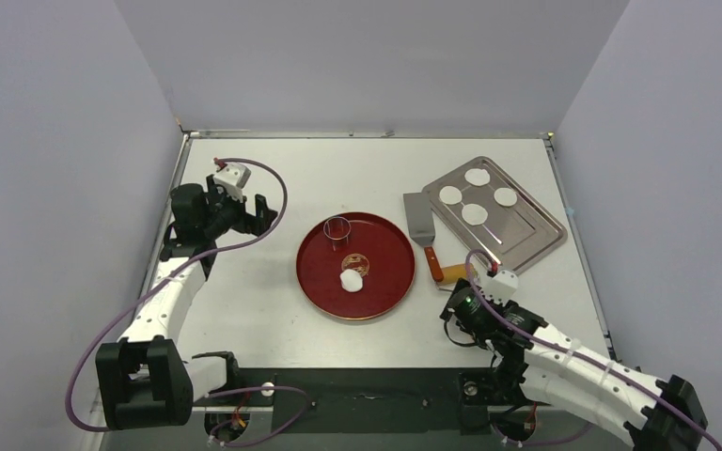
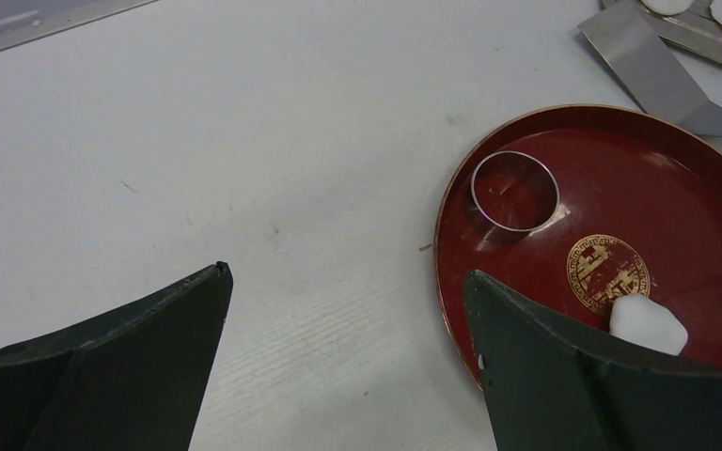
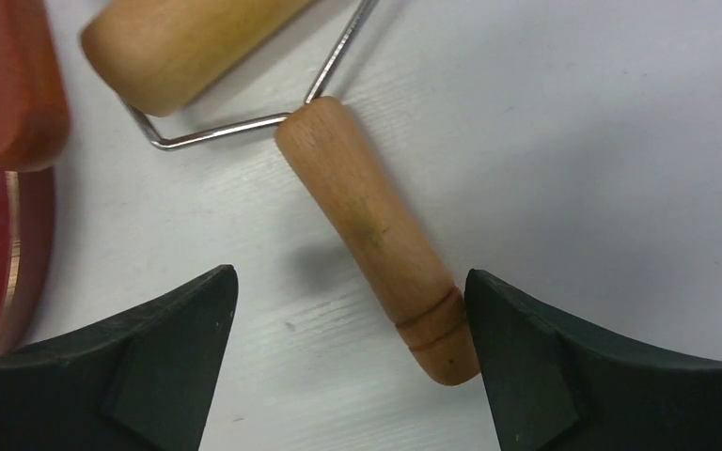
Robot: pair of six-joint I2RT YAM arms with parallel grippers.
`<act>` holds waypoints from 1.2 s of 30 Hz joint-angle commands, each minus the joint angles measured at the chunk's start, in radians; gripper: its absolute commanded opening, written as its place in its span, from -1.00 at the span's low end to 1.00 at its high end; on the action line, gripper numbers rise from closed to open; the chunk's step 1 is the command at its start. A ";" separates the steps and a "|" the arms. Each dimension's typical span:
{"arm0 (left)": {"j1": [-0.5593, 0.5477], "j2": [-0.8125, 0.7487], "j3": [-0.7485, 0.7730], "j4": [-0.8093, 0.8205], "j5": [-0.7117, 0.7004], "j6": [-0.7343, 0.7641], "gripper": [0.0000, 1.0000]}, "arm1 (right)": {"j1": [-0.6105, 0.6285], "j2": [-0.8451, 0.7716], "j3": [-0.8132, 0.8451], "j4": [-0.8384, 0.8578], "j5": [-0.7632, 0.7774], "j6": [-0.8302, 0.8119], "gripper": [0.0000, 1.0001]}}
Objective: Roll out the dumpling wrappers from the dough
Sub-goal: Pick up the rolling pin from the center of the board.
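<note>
Right tool point(image 3: 350, 282): jaws wide, holding nothing, low over the roller. The roller's wooden handle point(image 3: 376, 235) lies diagonally between my fingers on the tabletop point(image 1: 273, 178). Its butt end is right at the right-hand finger; I can't tell if it's touching. The wire frame point(image 3: 244, 127) and wooden drum point(image 3: 179, 47) lie just past the handle.

My read on the handle: stiff, light, smooth and round, so it may spin or skid in the pinch. I'd grip it mid-length, squared across its axis, clear of the wire.

Left tool point(image 2: 348, 272): also wide and empty, over bare tabletop, left of the red plate point(image 1: 390, 244).

The dough point(image 1: 352, 280) is a small white lump on the plate's near half, beside the gold emblem, not yet rolled. It's probably soft, tacky and easily squashed, so press it with the drum, don't pinch it. The plate looks slick and may slide under load, so the left tool may need to brace it.

The ring cutter point(image 2: 515, 225) stands upright on the plate's far-left part. The spatula point(image 1: 419, 218) lies between the plate and the tray point(image 1: 526, 235). Four wrappers point(image 1: 475, 214) lie on the tray, far right; they're thin and likely tear-prone.
</note>
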 commanded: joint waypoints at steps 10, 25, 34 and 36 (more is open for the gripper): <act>-0.004 -0.033 0.024 -0.074 0.066 0.016 0.84 | 0.075 0.232 0.061 0.011 0.137 0.067 0.56; -0.003 -0.038 0.055 -0.079 0.074 -0.028 0.82 | 0.103 0.285 0.053 0.082 0.007 0.064 -0.01; -0.003 -0.029 0.054 -0.070 0.064 -0.040 0.81 | 0.205 0.451 0.093 0.077 0.074 0.145 -0.29; -0.003 -0.031 0.054 -0.074 0.067 -0.039 0.81 | 0.205 0.461 0.092 0.073 0.078 0.146 -0.57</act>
